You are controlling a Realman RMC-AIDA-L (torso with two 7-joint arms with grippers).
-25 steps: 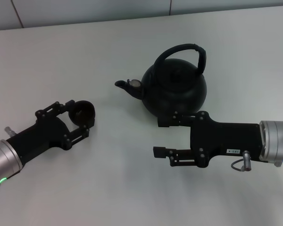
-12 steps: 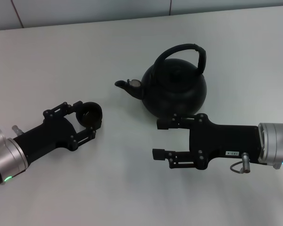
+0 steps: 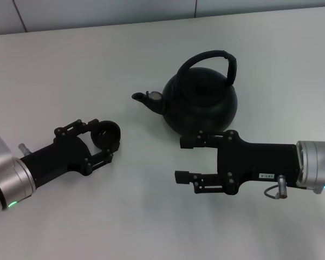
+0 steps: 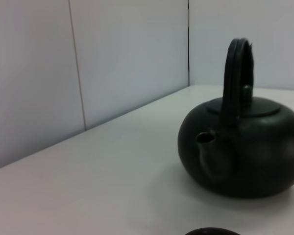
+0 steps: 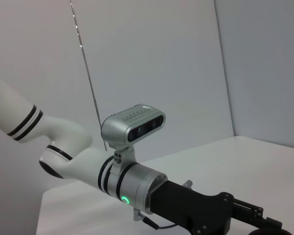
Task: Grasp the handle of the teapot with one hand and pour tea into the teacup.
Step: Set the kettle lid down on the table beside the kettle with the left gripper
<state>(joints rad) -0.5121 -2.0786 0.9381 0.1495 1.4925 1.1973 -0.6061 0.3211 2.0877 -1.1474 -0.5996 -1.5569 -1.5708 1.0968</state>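
The teapot (image 3: 201, 101), a squat, round, matte-black vessel, stands upright toward the far middle of the table (image 3: 151, 216). Its short curved spout (image 3: 146, 99) points left, and its handle (image 3: 211, 60), a tall black arch with a thicker wrapped section on the right side, rises over the lid. In the left wrist view the teapot (image 4: 242, 149) appears front-on, spout toward the camera and handle (image 4: 236, 78) edge-on.

The teacup (image 3: 107, 135), a small, low, black handleless bowl, lies near and to the left of the teapot, well apart from it. The left gripper (image 3: 103, 142) has its black linkage fingers set on either side of the cup and closed against it.

The right gripper (image 3: 183, 158) hovers just near of the teapot's body, pointing left, its two fingers spread wide and grasping nothing; the far finger is well above the pot's base.

The table is a smooth, pale, matte surface. Light panelled walls (image 4: 88, 63) with thin vertical seams bound it on the far side.
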